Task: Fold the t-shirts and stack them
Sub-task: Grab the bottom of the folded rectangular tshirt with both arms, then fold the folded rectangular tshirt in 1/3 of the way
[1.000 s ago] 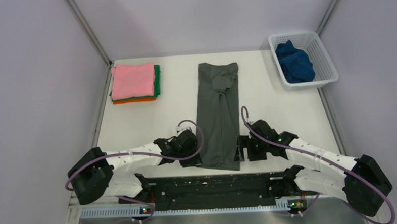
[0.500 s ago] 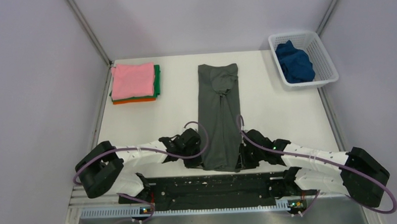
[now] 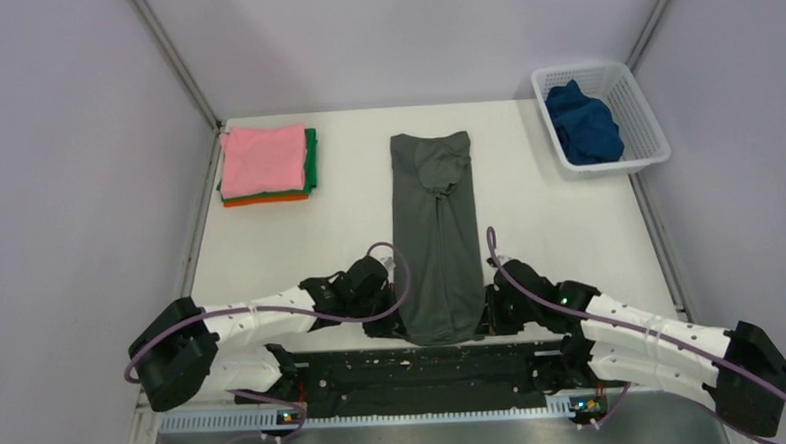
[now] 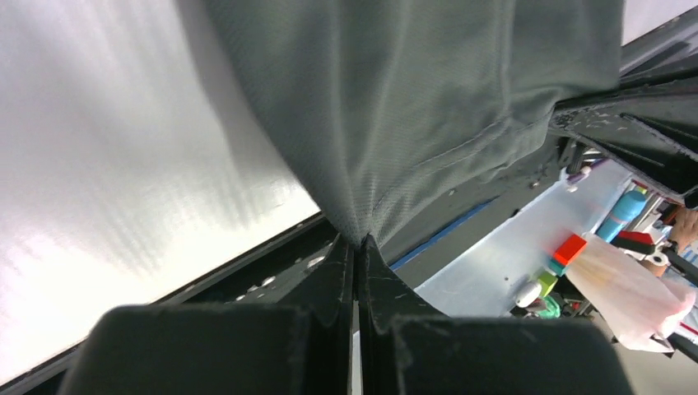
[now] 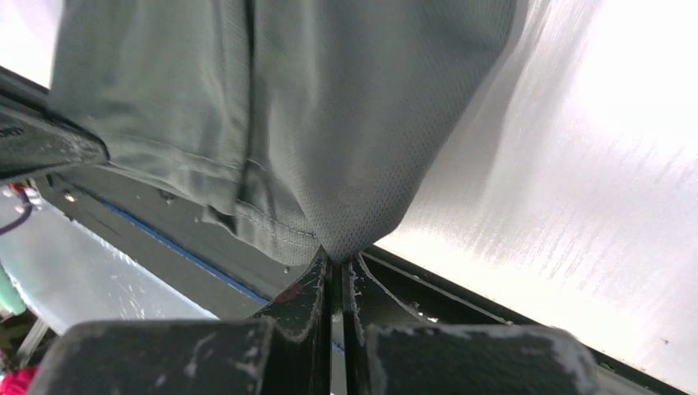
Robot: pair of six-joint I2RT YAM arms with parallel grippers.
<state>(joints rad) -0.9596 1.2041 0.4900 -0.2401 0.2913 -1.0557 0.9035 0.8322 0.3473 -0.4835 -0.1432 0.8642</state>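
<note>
A dark grey t-shirt [image 3: 435, 230] lies as a long narrow strip down the middle of the white table [image 3: 549, 225]. My left gripper [image 3: 398, 327] is shut on its near left corner, and the cloth [image 4: 395, 107] rises from the pinched tips [image 4: 359, 240]. My right gripper [image 3: 482, 323] is shut on the near right corner, the hem [image 5: 272, 123] gathered into its tips [image 5: 337, 257]. Pink [image 3: 262, 160], green [image 3: 311, 157] and orange [image 3: 268, 198] t-shirts sit folded in a stack at the far left. A dark blue t-shirt [image 3: 583, 122] is bunched in the basket.
The white mesh basket [image 3: 634, 96] stands at the far right corner. A black base plate [image 3: 426, 373] runs along the near edge between the arm bases. Grey walls close in the left, back and right sides.
Both grippers moved in from beside the shirt's near end and closed on its two near corners. The near hem has lifted and pulled slightly toward the table edge.
</note>
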